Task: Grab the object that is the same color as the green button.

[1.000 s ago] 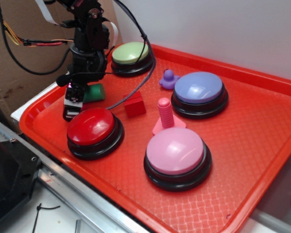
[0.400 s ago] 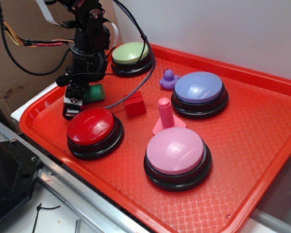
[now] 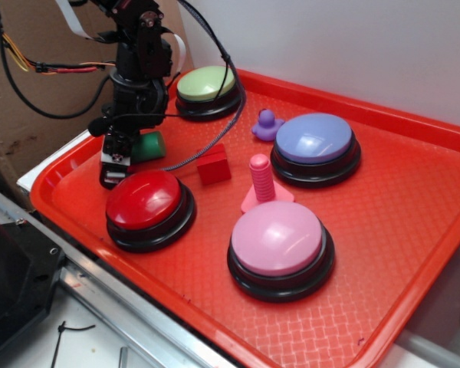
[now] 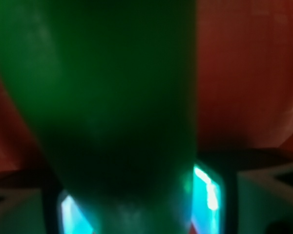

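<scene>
The object, a small dark green block (image 3: 150, 145) with a rounded top, rests on the red tray (image 3: 414, 230) at the back left, just in front of the pale green button (image 3: 205, 83). My gripper (image 3: 130, 157) is down at tray level around it. The near finger (image 3: 113, 162) sits against the block's left side, and the far finger is hidden behind the arm. In the wrist view the green block (image 4: 112, 97) fills most of the frame, blurred, running down between the jaws. The jaws appear shut on it.
A red button (image 3: 147, 201) stands right in front of the gripper. A red cube (image 3: 213, 165) lies to its right. Farther right are a pink ridged peg (image 3: 261, 182), a purple duck (image 3: 267, 125), a lilac button (image 3: 314, 142) and a pink button (image 3: 277, 241). The tray's left rim (image 3: 50, 184) is close.
The arm and the green block have barely shifted over the last second. The gripper stays low at the block.
</scene>
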Robot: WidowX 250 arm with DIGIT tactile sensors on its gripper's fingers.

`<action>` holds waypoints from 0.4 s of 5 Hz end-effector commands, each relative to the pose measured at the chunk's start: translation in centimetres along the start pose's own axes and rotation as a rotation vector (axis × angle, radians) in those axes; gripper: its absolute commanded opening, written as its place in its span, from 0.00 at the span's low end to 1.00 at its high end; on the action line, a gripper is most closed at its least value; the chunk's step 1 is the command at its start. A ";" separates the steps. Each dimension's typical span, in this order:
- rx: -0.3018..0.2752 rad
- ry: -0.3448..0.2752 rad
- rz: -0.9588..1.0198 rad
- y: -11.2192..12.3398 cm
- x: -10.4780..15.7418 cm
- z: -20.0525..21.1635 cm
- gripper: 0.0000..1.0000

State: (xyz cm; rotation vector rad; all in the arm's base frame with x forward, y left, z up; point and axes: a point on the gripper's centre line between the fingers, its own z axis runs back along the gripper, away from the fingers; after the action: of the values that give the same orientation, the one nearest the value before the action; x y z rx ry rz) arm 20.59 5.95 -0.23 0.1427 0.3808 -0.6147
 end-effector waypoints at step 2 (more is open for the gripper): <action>-0.263 -0.072 0.447 -3.8 -9.2 12.9 0.00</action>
State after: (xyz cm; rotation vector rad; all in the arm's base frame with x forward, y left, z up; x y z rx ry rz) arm 14.96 4.55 14.01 -0.0623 0.3875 -0.1388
